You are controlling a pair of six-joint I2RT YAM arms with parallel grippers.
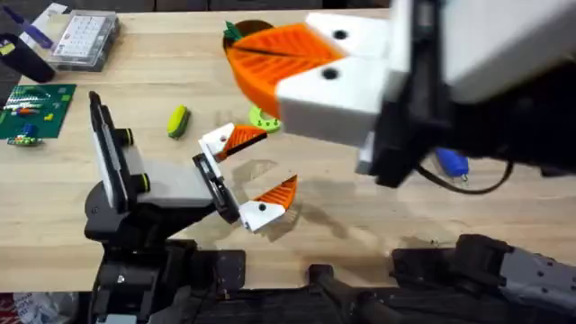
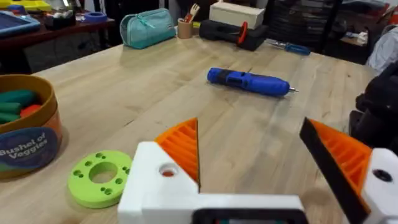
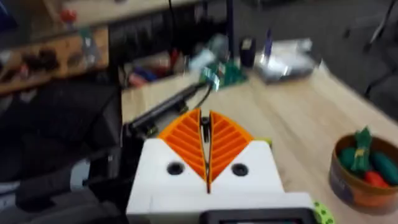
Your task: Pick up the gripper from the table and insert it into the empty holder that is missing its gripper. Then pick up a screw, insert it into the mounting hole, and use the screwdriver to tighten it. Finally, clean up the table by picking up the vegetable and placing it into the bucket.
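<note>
Vegetable (image 1: pixel 177 121), yellow with a dark green end, lies on the wooden table (image 1: pixel 360 216) left of centre in the overhead view. It is apart from everything else and nothing is gripping it.

Just to its right we see a lime-green ring (image 1: pixel 264 118) lying flat. Beyond the ring stands the tan bucket (image 2: pixel 25 143), with green and orange toy vegetables inside.

Toward the right side of the table we find the blue screwdriver (image 2: pixel 249 81) lying on its side, well away from the ring. Its metal tip points away from the bucket.

The left gripper (image 1: pixel 277 160) sits low over the middle of the table, near the ring. Its two white blocks with orange ribbed fingers are spread wide and hold nothing. They sit against a flat black bracket (image 1: pixel 216 184) at the end of a grey and black arm. We cannot tell from these views whether both blocks are fixed to it.

The right gripper (image 3: pixel 206 121) is raised high, close under the overhead camera. Its orange fingers are pressed together with a dark screw between them. From above it covers most of the bucket, and its arm covers most of the screwdriver, leaving only a blue end in sight.

At the far left edge we see a clear plastic box (image 1: pixel 85 38) and a green circuit board (image 1: pixel 36 110). A teal pouch (image 2: pixel 147 28) rests at the far end of the table.
</note>
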